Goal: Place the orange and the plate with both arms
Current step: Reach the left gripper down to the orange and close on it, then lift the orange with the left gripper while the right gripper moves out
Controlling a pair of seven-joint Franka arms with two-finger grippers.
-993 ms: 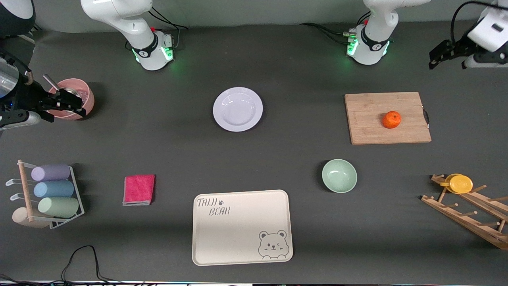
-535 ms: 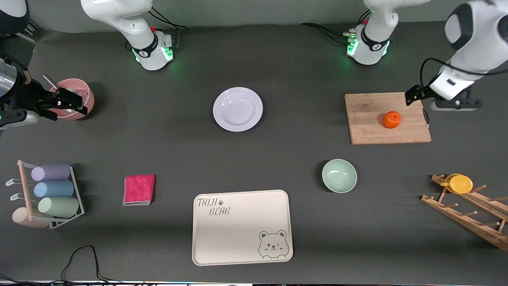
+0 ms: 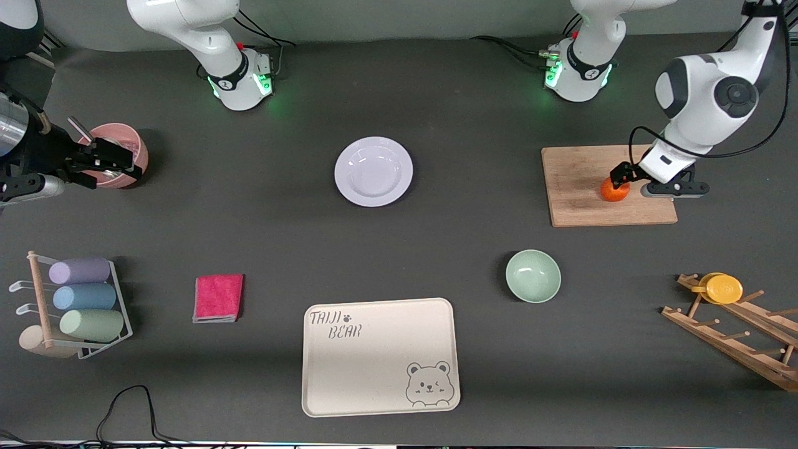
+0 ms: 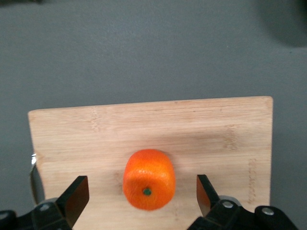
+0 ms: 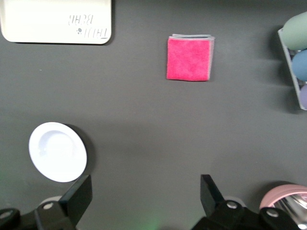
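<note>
Now the left pincer [image 4: 143,197] has swung down over the bamboo cutting board [image 3: 608,184], fingers spread astride the orange [image 4: 148,179], readying a grasp, while the spread right pincer [image 3: 103,163] waits by the pink cup [image 3: 122,154], well apart from the plate [image 3: 373,171].

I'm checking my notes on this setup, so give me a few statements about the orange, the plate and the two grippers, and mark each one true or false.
1. The orange lies on the wooden cutting board. True.
2. The left gripper is shut on the orange. False: its fingers stand open on either side of the fruit, with gaps showing.
3. The plate holds nothing. True.
4. The right gripper is over the plate. False: it is at the pink cup, toward the right arm's end of the table.
5. The mint-green bowl sits on the cream bear tray. False: it stands on the table beside the tray.
</note>
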